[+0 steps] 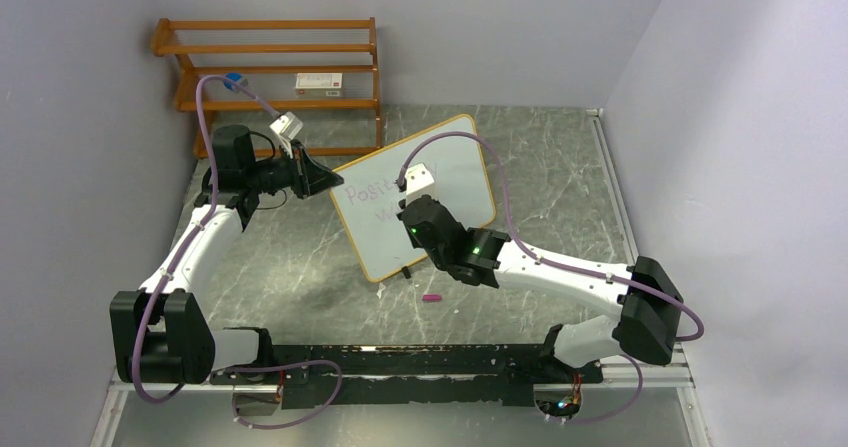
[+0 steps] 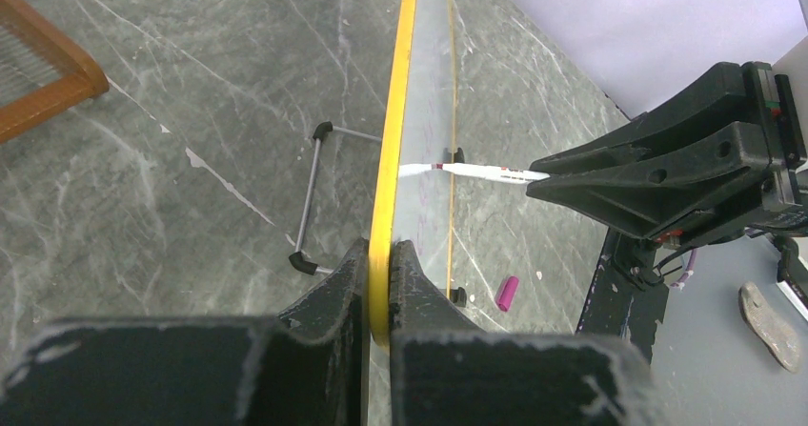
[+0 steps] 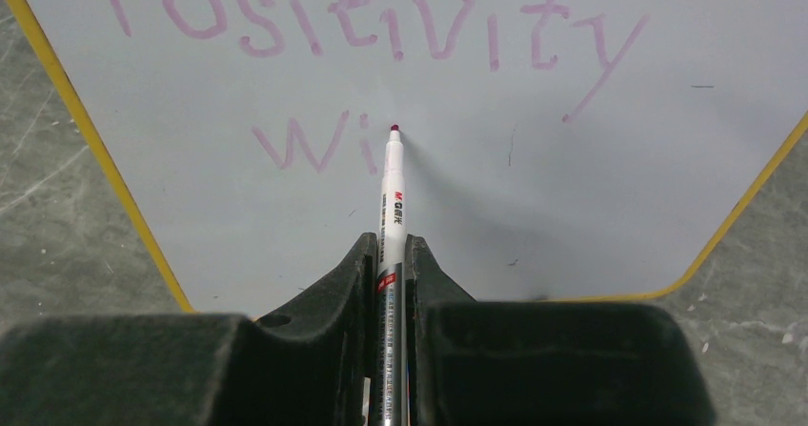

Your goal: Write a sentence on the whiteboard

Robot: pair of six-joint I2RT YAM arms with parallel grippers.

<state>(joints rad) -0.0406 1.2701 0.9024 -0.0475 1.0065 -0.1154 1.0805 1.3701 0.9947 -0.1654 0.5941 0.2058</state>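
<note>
Rectangular white yellow-framed whiteboard (image 1: 465, 182), standing at centre of grey marbled surface (image 1: 280, 267), edge pinched by left tool (image 2: 381, 254); right tool (image 3: 386, 247) pinching white purple-tipped marker (image 3: 392, 192), tip just 3 o'clock of purple handwritten sentence (image 3: 362, 26) at "wi": second line in hand, "n" probably next, calling for light steady contact.

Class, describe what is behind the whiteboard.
Behind the whiteboard, the left wrist view shows a thin grey wire stand with black tips on the table. How it joins the board's back is hidden; the other views show only its front.
</note>
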